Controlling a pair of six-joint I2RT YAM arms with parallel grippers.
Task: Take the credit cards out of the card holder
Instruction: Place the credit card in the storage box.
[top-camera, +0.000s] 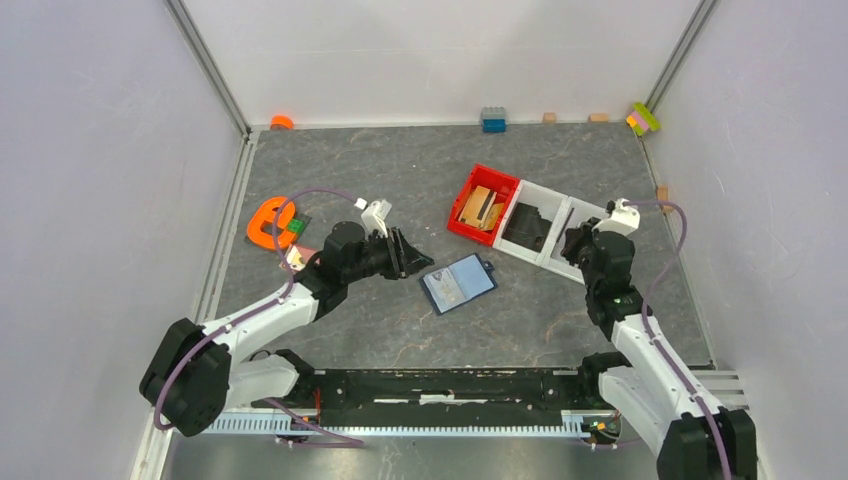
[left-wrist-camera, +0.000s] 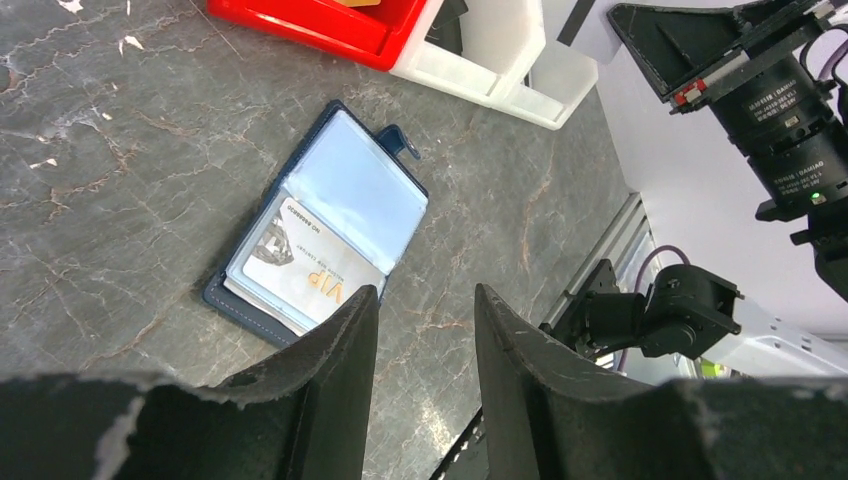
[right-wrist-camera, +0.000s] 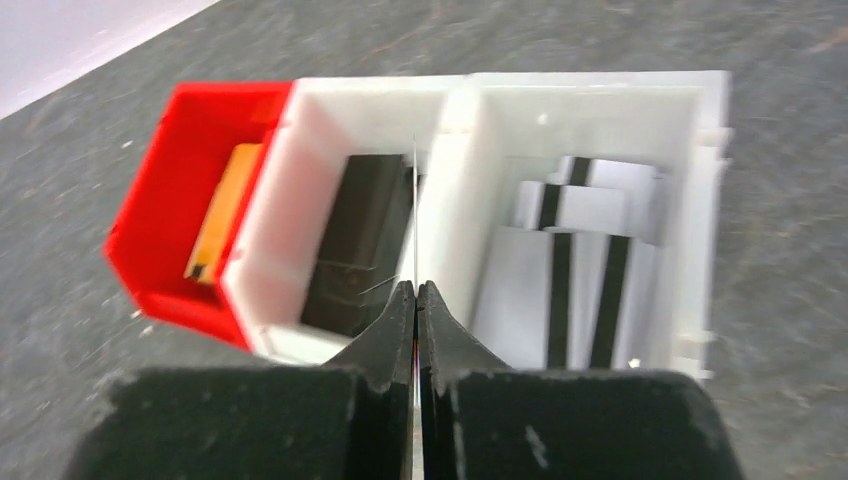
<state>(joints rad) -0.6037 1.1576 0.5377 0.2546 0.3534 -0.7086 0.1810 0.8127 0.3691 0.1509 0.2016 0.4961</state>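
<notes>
My left gripper (left-wrist-camera: 425, 320) hangs with its fingers apart and nothing between them, tips well above the grey table (top-camera: 380, 170) just beside the near edge of the card holder (left-wrist-camera: 350, 190). The holder lies open and flat, and a VIP card (left-wrist-camera: 300, 275) sits in its lower pocket. My right gripper (right-wrist-camera: 415, 295) is pressed together over the white tray (right-wrist-camera: 600, 82), near the wall between its two compartments. A thin pale line rises from the tips, possibly a card seen edge-on. Striped cards (right-wrist-camera: 580, 250) lie in the tray's right compartment, and the red tray (right-wrist-camera: 150, 230) adjoins its left side.
</notes>
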